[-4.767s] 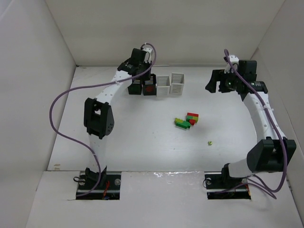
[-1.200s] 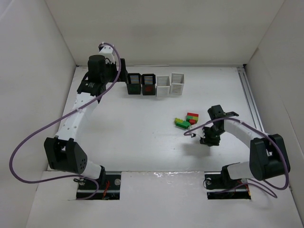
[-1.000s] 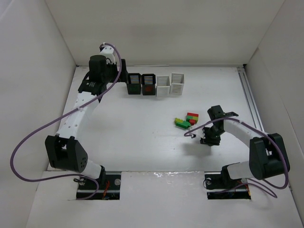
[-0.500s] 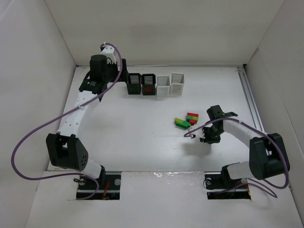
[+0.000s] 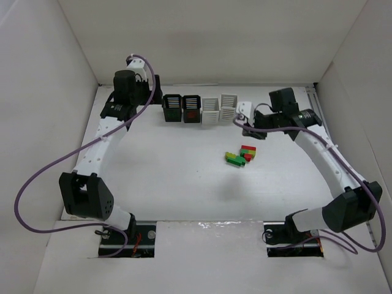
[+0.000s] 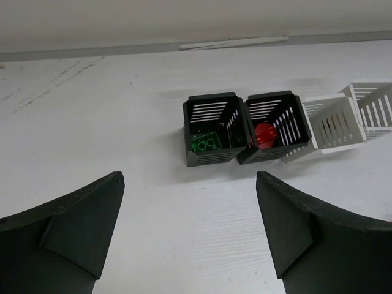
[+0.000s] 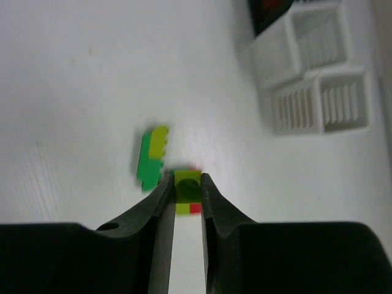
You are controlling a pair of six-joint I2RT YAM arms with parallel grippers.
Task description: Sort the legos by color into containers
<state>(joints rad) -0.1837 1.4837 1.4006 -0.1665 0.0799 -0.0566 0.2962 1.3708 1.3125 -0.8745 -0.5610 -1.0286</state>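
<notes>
A small yellow-green lego is pinched between my right gripper's fingers; the right gripper hangs shut on it above the table, just right of the white containers. Below it lies a pile of legos: a green and yellow-green brick and a red bit. Four containers stand in a row at the back: two black, two white. One black container holds a green brick, the other a red one. My left gripper is open and empty, left of the black containers.
White walls enclose the table on the left, back and right. The left arm's purple cable loops over the left side. Both arm bases sit at the near edge.
My right gripper shut on the small yellow-green lego near the table's front right, then lifted it and carried it back toward the white containers. The left arm rose and moved left, and its gripper opened.
</notes>
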